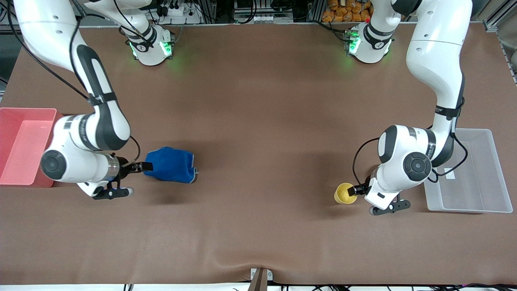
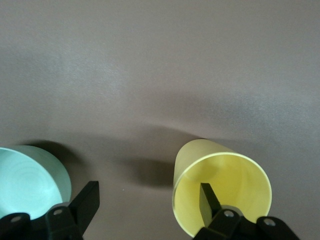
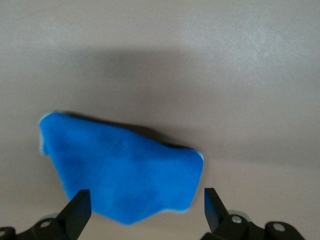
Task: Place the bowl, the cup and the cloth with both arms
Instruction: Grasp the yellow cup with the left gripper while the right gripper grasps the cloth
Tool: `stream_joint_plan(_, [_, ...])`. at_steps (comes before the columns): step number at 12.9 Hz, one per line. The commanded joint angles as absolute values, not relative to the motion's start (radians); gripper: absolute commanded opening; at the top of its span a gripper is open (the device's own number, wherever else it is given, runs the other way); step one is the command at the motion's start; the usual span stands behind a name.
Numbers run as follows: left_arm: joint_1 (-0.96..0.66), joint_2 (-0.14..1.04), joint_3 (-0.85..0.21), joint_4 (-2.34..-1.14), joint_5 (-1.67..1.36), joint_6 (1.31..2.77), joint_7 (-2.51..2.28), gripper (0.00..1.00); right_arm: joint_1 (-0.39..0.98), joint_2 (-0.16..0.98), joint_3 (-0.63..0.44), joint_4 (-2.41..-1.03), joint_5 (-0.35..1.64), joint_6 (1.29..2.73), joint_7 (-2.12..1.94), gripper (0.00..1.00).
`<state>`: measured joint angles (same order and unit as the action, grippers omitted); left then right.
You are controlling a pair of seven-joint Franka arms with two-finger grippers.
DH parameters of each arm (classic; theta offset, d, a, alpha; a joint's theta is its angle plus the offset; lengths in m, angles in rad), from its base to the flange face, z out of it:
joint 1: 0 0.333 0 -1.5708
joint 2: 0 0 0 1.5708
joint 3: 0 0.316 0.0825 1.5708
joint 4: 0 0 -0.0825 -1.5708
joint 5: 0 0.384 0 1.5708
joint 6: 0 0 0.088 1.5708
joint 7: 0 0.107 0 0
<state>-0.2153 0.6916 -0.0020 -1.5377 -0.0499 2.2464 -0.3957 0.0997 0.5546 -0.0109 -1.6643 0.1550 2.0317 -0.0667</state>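
The left gripper (image 2: 145,210) has one finger inside the cup (image 2: 222,192), the right gripper (image 3: 145,210) is spread wide but still short of the cloth (image 3: 125,172); either could slip when closing.

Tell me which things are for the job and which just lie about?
For the job: small yellow cup, at the open left gripper; glossy mint-green bowl; soft blue cloth, at the open right gripper.
Just there: red plastic tub; clear plastic tub.
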Motion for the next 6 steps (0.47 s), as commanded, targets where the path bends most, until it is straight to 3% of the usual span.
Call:
stream_joint_plan(1, [-0.225, 0.716, 0.003, -1.513, -0.075, 2.261, -0.408, 0.82, 0.086, 0.546, -0.017, -1.723, 0.202, 2.108, -0.017, 1.00])
stream_joint_plan(4, [-0.229, 0.716, 0.002, -1.513, -0.080, 2.261, -0.442, 0.08, 0.064, 0.574, -0.018, -1.721, 0.343, 2.114, 0.012, 1.00])
stream_joint_plan(5, [-0.230, 0.715, 0.003, -1.513, -0.078, 2.261, -0.454, 0.00, 0.063, 0.583, -0.018, -1.721, 0.351, 2.121, 0.009, 1.00])
stream_joint_plan(6, [-0.232, 0.715, 0.003, -1.513, -0.078, 2.261, -0.456, 0.00, 0.063, 0.587, -0.018, -1.721, 0.351, 2.149, 0.005, 1.00])
